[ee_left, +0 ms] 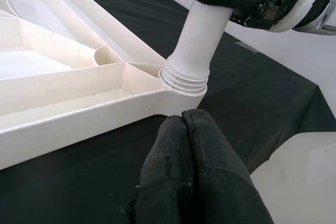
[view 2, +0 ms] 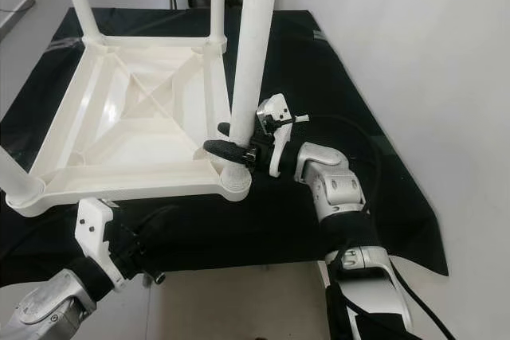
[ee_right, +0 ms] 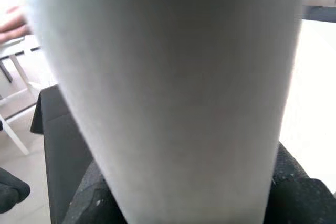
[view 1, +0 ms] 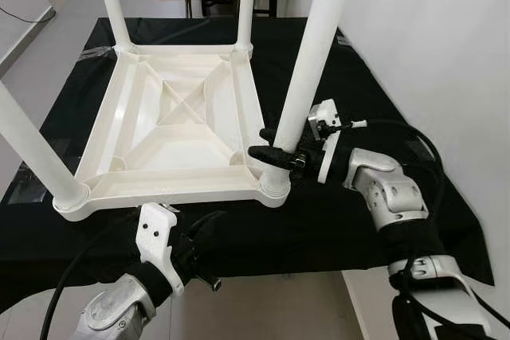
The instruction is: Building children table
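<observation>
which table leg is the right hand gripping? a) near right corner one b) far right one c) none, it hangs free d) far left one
a: the right hand is closed around the leg that stands in the near right corner socket of the upturned tabletop, just above the socket.

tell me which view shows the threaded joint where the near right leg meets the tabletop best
The left wrist view: the ribbed collar of the leg is close and unblocked at the corner socket. Both eye views show that joint small, below the right gripper clamped on the leg. The right wrist view shows just the leg's shaft.
</observation>
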### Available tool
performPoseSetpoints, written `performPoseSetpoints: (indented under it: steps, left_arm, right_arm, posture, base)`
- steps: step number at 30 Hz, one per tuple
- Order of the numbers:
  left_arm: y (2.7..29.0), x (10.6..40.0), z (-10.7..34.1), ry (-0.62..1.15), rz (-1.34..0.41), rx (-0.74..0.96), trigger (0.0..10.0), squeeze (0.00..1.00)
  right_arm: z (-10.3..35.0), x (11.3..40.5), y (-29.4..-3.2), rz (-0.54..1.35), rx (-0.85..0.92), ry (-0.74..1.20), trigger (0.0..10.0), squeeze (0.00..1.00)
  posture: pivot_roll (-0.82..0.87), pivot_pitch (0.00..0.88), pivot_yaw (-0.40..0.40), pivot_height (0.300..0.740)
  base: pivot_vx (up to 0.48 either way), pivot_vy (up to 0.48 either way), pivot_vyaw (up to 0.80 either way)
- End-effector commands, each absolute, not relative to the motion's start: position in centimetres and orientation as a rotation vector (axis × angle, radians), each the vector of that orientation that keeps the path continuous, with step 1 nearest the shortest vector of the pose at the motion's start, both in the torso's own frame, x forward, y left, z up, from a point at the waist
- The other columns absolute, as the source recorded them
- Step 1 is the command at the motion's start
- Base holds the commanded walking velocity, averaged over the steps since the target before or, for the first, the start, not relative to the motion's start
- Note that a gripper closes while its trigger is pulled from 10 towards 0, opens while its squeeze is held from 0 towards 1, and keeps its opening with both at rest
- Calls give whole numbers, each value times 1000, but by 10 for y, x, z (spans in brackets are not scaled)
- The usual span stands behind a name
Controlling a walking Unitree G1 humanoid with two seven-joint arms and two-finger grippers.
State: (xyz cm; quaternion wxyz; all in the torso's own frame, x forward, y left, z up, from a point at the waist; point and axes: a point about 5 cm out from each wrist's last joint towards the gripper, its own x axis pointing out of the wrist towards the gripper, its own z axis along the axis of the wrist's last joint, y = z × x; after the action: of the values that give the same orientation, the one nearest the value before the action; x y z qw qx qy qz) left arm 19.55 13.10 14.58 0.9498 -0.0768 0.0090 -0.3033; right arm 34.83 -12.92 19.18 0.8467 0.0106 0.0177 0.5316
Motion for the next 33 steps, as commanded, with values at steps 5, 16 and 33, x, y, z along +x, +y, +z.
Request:
performPoseSetpoints:
  steps: [5,16,33]
  left_arm:
    - [131,193,146,26,-617,-155,10000,0]
    - [137,194,147,21,-608,-148,10000,0]
    - [131,197,147,13,-611,-150,10000,0]
  right_arm:
    - [182,351,-138,1140,-39,59,0,0]
    - [133,313,-109,501,62,234,0,0]
    - [142,310,-84,537,-58,184,10000,886]
  posture:
    - [101,101,-80,740]
    - [96,117,-75,740]
    - [106,116,-89,740]
  base:
    - [0,0,0]
    - [0,0,0]
    - [0,0,0]
